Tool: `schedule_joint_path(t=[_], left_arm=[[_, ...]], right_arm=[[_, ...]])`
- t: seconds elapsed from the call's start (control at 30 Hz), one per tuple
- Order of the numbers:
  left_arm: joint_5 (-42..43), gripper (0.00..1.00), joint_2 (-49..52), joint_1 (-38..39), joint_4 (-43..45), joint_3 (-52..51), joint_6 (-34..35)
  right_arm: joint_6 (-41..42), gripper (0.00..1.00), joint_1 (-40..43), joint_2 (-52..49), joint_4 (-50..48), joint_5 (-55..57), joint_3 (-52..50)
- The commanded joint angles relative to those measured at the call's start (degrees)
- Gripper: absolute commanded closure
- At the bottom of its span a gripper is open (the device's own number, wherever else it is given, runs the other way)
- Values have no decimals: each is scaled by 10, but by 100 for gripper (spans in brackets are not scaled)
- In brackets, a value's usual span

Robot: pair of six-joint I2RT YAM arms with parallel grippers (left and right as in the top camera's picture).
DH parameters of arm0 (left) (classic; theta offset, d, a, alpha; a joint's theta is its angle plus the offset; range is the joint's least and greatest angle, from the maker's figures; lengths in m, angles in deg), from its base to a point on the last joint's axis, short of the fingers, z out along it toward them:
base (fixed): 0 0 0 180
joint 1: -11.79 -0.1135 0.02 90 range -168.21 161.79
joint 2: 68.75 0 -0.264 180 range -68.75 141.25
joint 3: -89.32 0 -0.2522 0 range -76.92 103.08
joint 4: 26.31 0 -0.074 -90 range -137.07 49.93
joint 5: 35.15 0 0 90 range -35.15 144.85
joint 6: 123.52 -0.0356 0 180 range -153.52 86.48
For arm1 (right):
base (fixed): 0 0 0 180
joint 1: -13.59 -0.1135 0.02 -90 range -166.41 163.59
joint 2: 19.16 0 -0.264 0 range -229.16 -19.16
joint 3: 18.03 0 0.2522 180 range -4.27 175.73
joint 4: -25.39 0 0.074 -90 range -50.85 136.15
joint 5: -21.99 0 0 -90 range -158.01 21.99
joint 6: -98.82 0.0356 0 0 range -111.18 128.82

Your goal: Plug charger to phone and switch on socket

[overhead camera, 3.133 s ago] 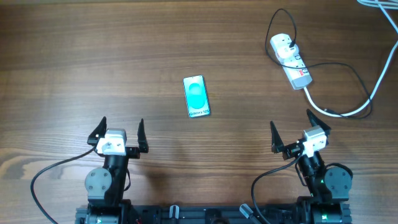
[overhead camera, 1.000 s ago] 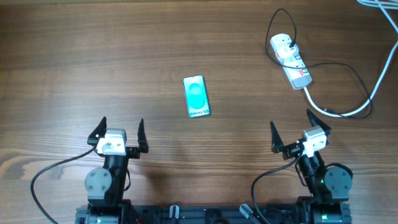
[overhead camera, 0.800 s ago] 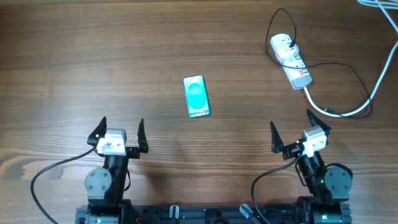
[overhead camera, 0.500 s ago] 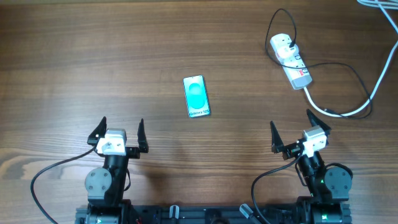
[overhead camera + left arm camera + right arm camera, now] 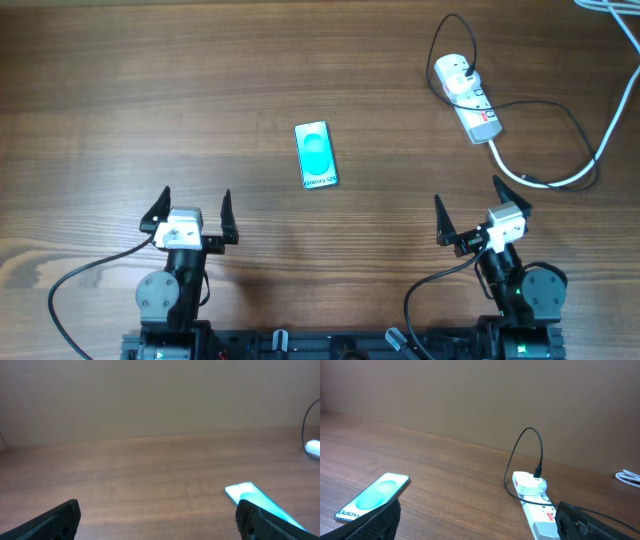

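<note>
The phone (image 5: 317,155) lies flat mid-table with its cyan screen up, "Galaxy" lettering at the near end; it also shows in the wrist views (image 5: 248,495) (image 5: 370,496). The socket (image 5: 477,108) lies at the far right, with a white plug adapter (image 5: 451,71) in its far end. The charger cable (image 5: 578,128) loops from the adapter round to the right, its free end (image 5: 528,180) on the table by the strip's white cord. My left gripper (image 5: 195,200) and right gripper (image 5: 467,195) are both open near the front edge, holding nothing, well short of everything.
The power strip's thick white cord (image 5: 612,125) curves off the table's right edge, and another white cable (image 5: 600,8) crosses the far right corner. In the right wrist view the socket (image 5: 541,521) and adapter (image 5: 529,483) lie ahead, right of centre.
</note>
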Motion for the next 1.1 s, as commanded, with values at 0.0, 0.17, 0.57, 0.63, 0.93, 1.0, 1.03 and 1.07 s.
schedule_joint_path(t=[0.0,0.17,0.57,0.63,0.93,1.0,1.03,1.07], left_arm=[[-10,0,-2,2,-1,-1,-9],[-6,0,-3,2,22,9,53],[57,0,229,2,-426,503,232],[72,0,313,2,-537,628,231],[107,0,704,3,-945,1098,232],[115,0,743,3,-939,1098,232],[115,0,756,3,-934,1098,232],[114,0,771,3,-930,1098,230]], right_arm=[[-3,0,3,-1,-2,3,-1],[-3,0,3,-1,-2,3,-1],[-3,0,3,-1,-2,3,-1],[-3,0,3,-1,-2,3,-1],[-3,0,3,-1,-2,3,-1],[-3,0,3,-1,-2,3,-1],[-3,0,3,-1,-2,3,-1],[-3,0,3,-1,-2,3,-1]])
